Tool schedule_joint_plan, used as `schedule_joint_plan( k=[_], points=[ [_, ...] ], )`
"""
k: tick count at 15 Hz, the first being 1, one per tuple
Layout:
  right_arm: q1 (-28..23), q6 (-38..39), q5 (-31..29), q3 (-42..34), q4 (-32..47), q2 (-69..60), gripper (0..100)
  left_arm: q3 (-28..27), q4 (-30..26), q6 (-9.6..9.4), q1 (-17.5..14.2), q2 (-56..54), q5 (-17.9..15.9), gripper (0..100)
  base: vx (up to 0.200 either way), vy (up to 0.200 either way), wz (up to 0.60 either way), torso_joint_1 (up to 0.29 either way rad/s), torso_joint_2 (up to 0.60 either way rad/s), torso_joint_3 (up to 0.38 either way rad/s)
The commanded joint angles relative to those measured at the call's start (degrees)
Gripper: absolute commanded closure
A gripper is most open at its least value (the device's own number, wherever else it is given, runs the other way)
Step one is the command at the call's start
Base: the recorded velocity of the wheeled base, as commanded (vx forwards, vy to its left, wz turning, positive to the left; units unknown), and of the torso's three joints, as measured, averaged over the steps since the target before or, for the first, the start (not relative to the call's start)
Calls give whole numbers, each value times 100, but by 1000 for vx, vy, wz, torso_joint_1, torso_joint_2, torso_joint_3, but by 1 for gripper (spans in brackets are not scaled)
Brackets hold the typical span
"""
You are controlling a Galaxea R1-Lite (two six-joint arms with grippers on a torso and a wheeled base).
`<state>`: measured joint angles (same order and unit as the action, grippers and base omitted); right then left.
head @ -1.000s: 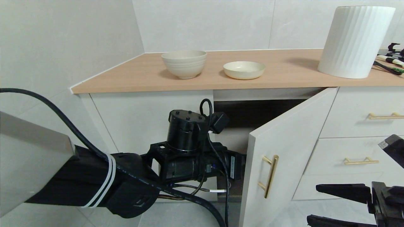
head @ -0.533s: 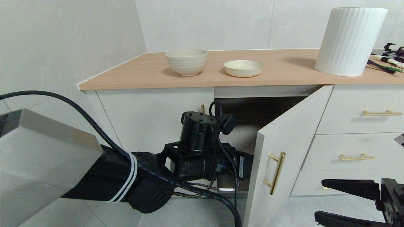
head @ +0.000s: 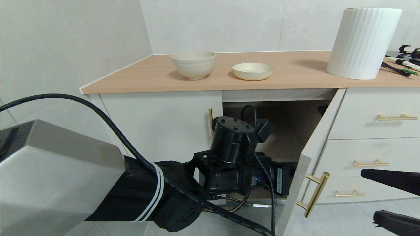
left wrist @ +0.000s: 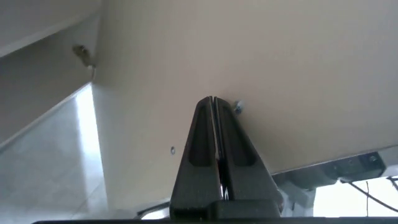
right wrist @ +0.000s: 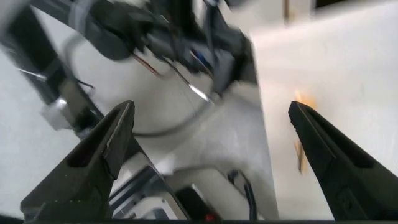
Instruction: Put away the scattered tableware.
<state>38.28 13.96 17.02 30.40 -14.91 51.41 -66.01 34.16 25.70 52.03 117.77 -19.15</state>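
A deep cream bowl (head: 193, 65) and a shallow cream dish (head: 252, 70) stand side by side on the wooden counter (head: 295, 77). Below them the cabinet door (head: 310, 170) with its gold handle (head: 315, 195) stands wide open. My left arm's wrist (head: 236, 154) is low in the cabinet opening, its fingers hidden behind the door. In the left wrist view my left gripper (left wrist: 213, 102) is shut and empty, its tips against the door's inner face (left wrist: 280, 68). My right gripper (head: 367, 197) hangs open and empty low on the right, in front of the drawers; it is open too in its own view (right wrist: 210, 109).
A tall white ribbed cylinder (head: 364, 42) stands on the counter's right part, with several dark utensils (head: 400, 64) beyond it. Drawers with gold handles (head: 395, 117) fill the right side. The left cabinet door (head: 157, 124) is closed. A tiled wall meets the counter on the left.
The cabinet door has swung much wider open, with my left arm moving right into the opening behind it. My right gripper has drifted right, toward the edge of the head view.
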Motion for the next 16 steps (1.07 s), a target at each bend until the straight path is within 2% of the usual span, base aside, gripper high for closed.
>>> schedule_joint_plan(
  k=[1,2,4,8,9,10,12,14,16],
  points=[
    [-5,2,21,80,6,-298,0,-166,-41,5,237,44,8,100,0,0,0,0,0,0],
    [-5,2,21,80,6,-298,0,-175,-50,5,246,44,8,100,0,0,0,0,0,0],
    [-5,2,56,115,6,-430,0,-492,-225,5,598,255,175,100,0,0,0,0,0,0],
    [-5,2,311,115,-3,-553,0,-1010,-243,-3,976,492,175,100,0,0,0,0,0,0],
    [-5,2,311,115,-12,-553,0,-1335,-296,5,1195,721,192,100,0,0,0,0,0,0],
    [-5,2,311,115,-21,-544,0,-1406,-322,5,1301,782,219,100,0,0,0,0,0,0],
    [-5,2,311,115,-12,-518,0,-1327,-313,32,1275,650,412,100,0,0,0,0,0,0],
    [-5,10,311,115,-21,-465,0,-1098,-313,287,958,246,535,100,0,0,0,0,0,0],
    [-5,19,302,124,-21,-412,0,-834,-296,304,712,-44,562,100,0,0,0,0,0,0]
  ],
)
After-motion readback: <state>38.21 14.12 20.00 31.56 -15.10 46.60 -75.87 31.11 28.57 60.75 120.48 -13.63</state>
